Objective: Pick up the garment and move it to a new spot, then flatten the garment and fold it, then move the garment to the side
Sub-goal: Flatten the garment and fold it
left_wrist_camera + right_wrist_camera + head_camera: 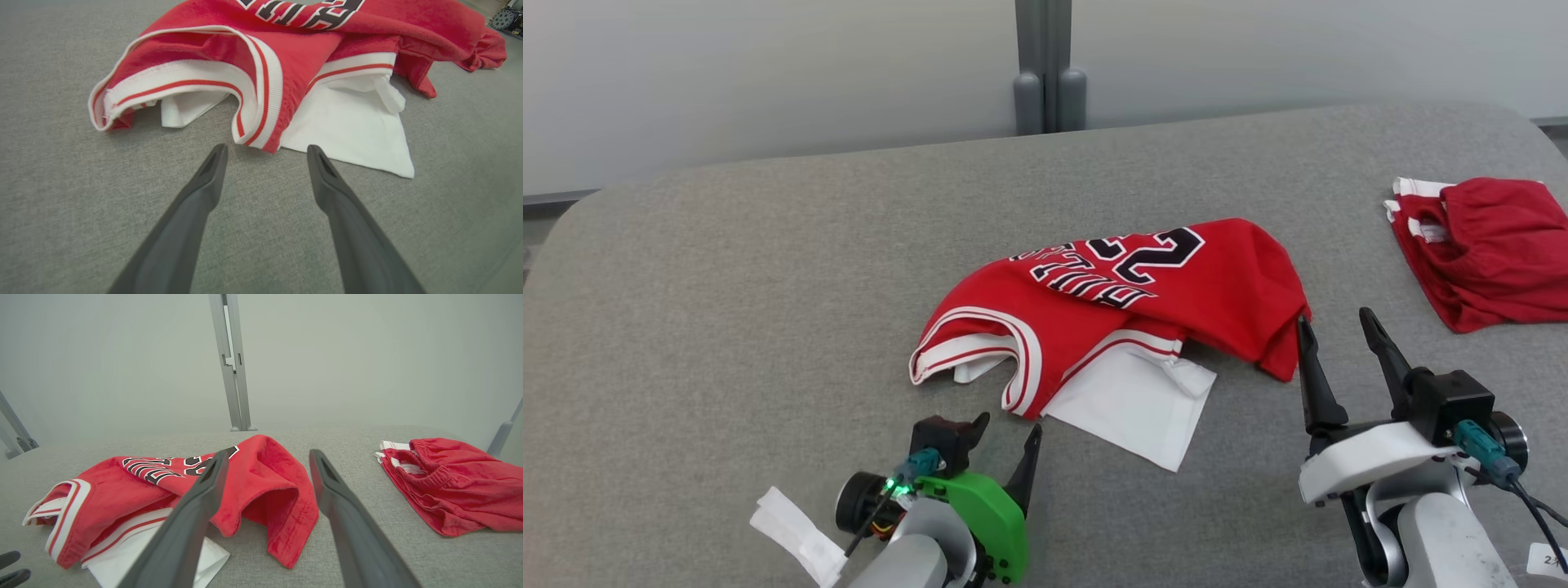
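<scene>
Head view, task item: red jersey [1143, 302] lies crumpled mid-table on the grey table [727, 327]; white-and-red striped trim at its near edge
Head view, under it: white cloth [1135, 404] sticks out from beneath the jersey's near side; cannot tell whether it is part of the jersey
Head view, far right: red shorts [1490, 249], bunched, well apart from the jersey
Head view, back: grey post [1049, 65] behind the table
Head view, left gripper [1010, 425]: released, holding nothing; near the jersey's near edge, not touching it
Head view, right gripper [1334, 317]: released, holding nothing; left finger just beside the jersey's right corner
Head view, writing: black letters edged in white, upside down, creased and partly unreadable; a large 2 is clear; small label [1547, 562] at the lower right, too small to read
Head view, extra: white tag [796, 535] beside the left wrist

Left wrist view: left gripper [266, 148] spread wide over bare table; jersey [310, 49] trim just ahead of the tips; stitching on the trim and folds of the white cloth [355, 134] are plain here

Right wrist view: right gripper [268, 454] spread, jersey [265, 477] hem beyond and between the fingers, no contact to be made out; shorts [453, 486] waistband gathers visible; left gripper's fingertips [14, 575] at the lower left corner
</scene>
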